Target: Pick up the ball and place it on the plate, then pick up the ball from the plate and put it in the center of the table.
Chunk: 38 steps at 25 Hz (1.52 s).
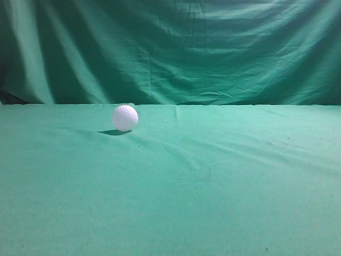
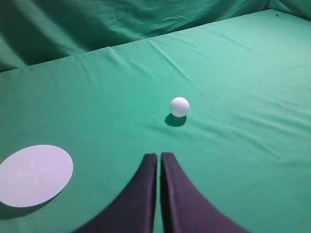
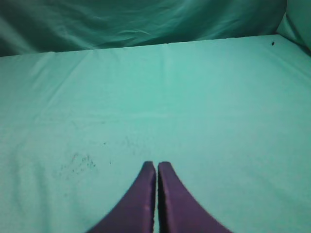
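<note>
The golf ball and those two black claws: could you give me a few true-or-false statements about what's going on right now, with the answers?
1. The ball rests on the green table, held by nothing. True.
2. The ball lies on the white plate. False: the plate is bare, and the ball sits apart from it on the cloth.
3. The left gripper has its fingers pressed together. True.
4. The right gripper is clamped on the ball. False: it is shut on nothing, and no ball shows in its view.
5. The ball is orange. False: it is white and dimpled.
</note>
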Each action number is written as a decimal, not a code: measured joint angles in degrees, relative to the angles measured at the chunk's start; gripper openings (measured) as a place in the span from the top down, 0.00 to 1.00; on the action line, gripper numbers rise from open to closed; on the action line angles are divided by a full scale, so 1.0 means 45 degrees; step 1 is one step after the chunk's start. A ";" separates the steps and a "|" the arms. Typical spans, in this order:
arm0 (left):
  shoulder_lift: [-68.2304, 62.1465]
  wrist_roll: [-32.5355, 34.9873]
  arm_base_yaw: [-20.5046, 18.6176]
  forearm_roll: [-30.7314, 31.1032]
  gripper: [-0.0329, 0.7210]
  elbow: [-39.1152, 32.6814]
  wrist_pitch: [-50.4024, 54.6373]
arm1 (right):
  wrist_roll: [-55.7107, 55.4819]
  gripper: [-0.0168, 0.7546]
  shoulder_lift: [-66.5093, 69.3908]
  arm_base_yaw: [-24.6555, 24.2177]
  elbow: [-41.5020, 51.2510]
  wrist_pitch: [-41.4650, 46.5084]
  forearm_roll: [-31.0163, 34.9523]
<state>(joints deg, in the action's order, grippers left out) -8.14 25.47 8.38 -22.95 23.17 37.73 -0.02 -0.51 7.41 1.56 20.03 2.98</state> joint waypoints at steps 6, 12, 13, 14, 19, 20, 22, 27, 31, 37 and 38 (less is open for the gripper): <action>0.0000 0.0000 0.0000 0.0000 0.96 0.0000 0.0000 | -0.0030 0.98 0.0000 0.0000 0.0000 0.0415 0.0000; 0.0000 0.0000 0.0000 0.0000 0.96 0.0000 0.0000 | -0.0030 0.98 0.0000 0.0000 0.0000 0.0442 0.0000; 0.0000 0.0000 0.0000 0.0000 0.96 0.0000 0.0000 | -0.0030 0.98 0.0000 0.0000 0.0000 0.0442 0.0000; 0.0000 0.0000 0.0000 0.0000 0.96 0.0000 0.0000 | -0.0030 0.98 0.0000 0.0000 0.0000 0.0442 0.0000; 0.0000 0.0000 0.0000 0.0000 0.96 0.0000 0.0000 | -0.0030 0.98 0.0000 0.0000 0.0000 0.0442 0.0000; 0.0000 0.0000 0.0000 0.0000 0.96 0.0000 0.0000 | -0.0030 0.98 0.0000 0.0000 0.0000 0.0442 0.0000; 0.0000 0.0000 0.0000 0.0000 0.96 0.0000 0.0000 | -0.0030 0.98 0.0000 0.0000 0.0000 0.0442 0.0000; 0.0000 0.0000 0.0000 0.0000 0.96 0.0000 0.0000 | -0.0030 0.98 0.0000 0.0000 0.0000 0.0442 0.0000; 0.0417 0.0027 0.0000 0.0329 0.96 0.0000 0.0022 | -0.0030 0.98 0.0000 0.0000 0.0000 0.0442 0.0000; 0.1877 -0.2712 -0.0346 0.2994 0.96 -0.1354 -0.2194 | -0.0006 0.98 0.0000 0.0000 0.0000 0.0442 0.0000; 0.1939 -0.3287 -0.0468 0.3463 0.96 -0.1755 -0.2721 | 0.0006 0.98 0.0000 0.0000 0.0000 0.0442 0.0000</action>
<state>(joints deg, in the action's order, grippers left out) 0.58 10.68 6.28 -7.37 15.27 25.48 0.00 -0.51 7.41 1.56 22.02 2.98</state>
